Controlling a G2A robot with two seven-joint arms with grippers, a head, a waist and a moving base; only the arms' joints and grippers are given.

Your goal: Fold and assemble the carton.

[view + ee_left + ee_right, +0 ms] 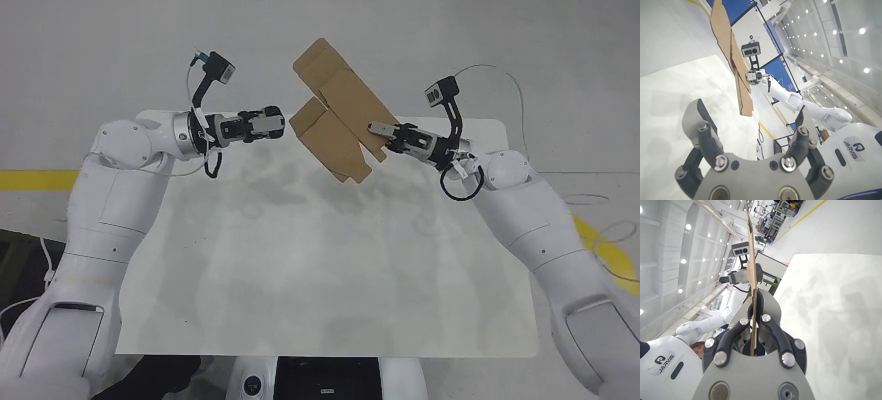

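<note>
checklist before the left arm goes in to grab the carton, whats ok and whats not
1. Right gripper shut on the carton: ok, the jaws clamp its edge.
2. Left gripper open for the grab: ok, its fingers are spread wide.
3. Left gripper apart from the carton: ok, the top view shows a gap between them.
4. Carton off the table: ok, it is held up on edge in the air.
5. Carton opened into shape: not ok, it is flat.
6. Grip firm enough to take a pull from the other side: cannot tell.
</note>
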